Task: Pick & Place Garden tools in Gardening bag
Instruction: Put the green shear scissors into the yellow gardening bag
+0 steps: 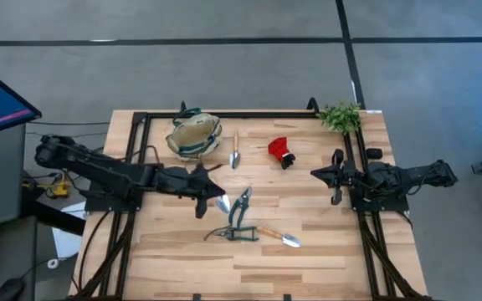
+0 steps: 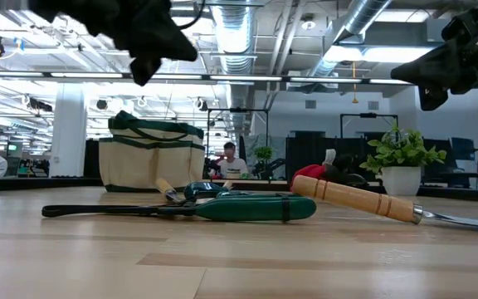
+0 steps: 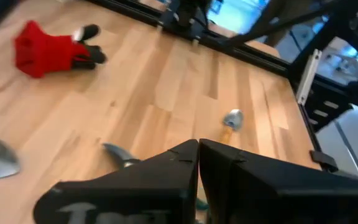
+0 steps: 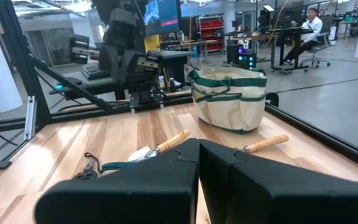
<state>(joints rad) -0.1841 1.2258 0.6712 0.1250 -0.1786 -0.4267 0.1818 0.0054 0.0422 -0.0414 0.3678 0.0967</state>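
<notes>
The beige gardening bag (image 1: 194,134) with green trim stands at the far left and also shows in the low view (image 2: 152,158). One wooden-handled trowel (image 1: 235,150) lies next to the bag. The red glove-like piece (image 1: 281,151) lies at the far middle. The pruning shears (image 1: 239,209), a green-handled tool (image 1: 233,234) and a second trowel (image 1: 279,237) lie near the middle. A third trowel's blade (image 1: 223,203) shows under my left gripper (image 1: 212,186), which is shut and empty above the table (image 3: 199,155). My right gripper (image 1: 316,174) is shut and empty at the right (image 4: 199,152).
A leafy green plant (image 1: 340,116) in a white pot stands at the far right corner. Black frame rails (image 1: 132,167) run along the table's left, far and right sides. Bare wood (image 1: 258,272) lies along the near edge.
</notes>
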